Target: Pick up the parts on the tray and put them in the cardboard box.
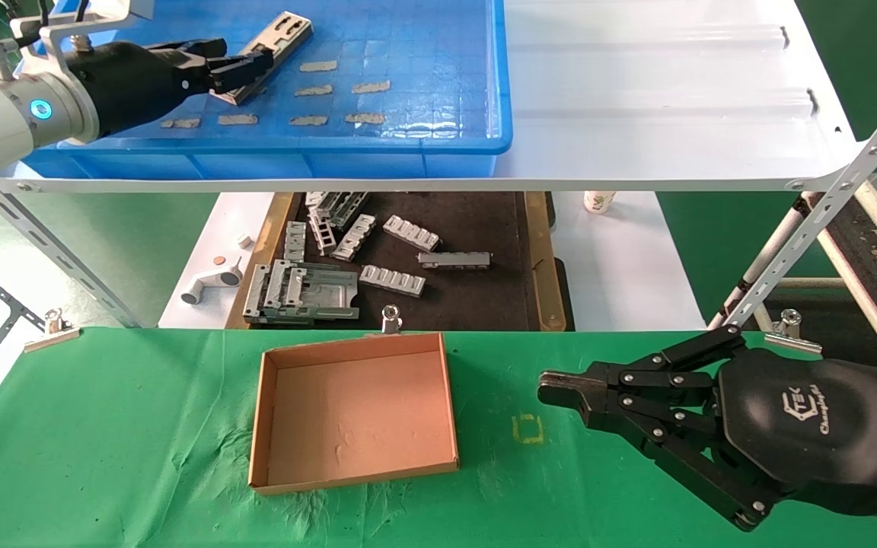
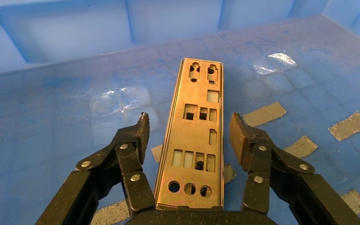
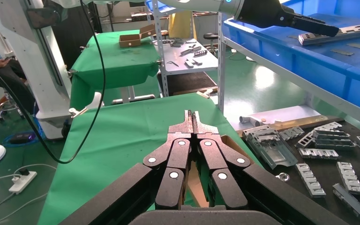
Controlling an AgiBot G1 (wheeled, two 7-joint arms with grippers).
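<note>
One silvery part [image 1: 269, 52] lies in the blue tray [image 1: 408, 148] on the upper shelf, at about eleven o'clock in the head view, its long axis running toward one o'clock. The left gripper [image 1: 244, 71] reaches into the tray at the part's nearer end. In the left wrist view that gripper [image 2: 188, 136] stands wide open, one finger on each long side of the part [image 2: 194, 136], the pads [image 2: 143, 133] apart from the plate's edges and nothing gripped. The plate rests flat on the grid floor, with beige tape scraps [image 1: 332, 91] scattered at its three to five o'clock side.

Down on the green cloth [image 1: 103, 426], the cardboard box [image 1: 353, 411] sits near six o'clock, nothing inside it. The right gripper [image 1: 553, 392] hovers at about four o'clock, just beside the box, its fingers [image 3: 192, 122] pressed together with nothing between them. Between shelf and cloth, a black-floored tray [image 1: 476, 304] holds ribbed grey brackets [image 1: 393, 280].
</note>
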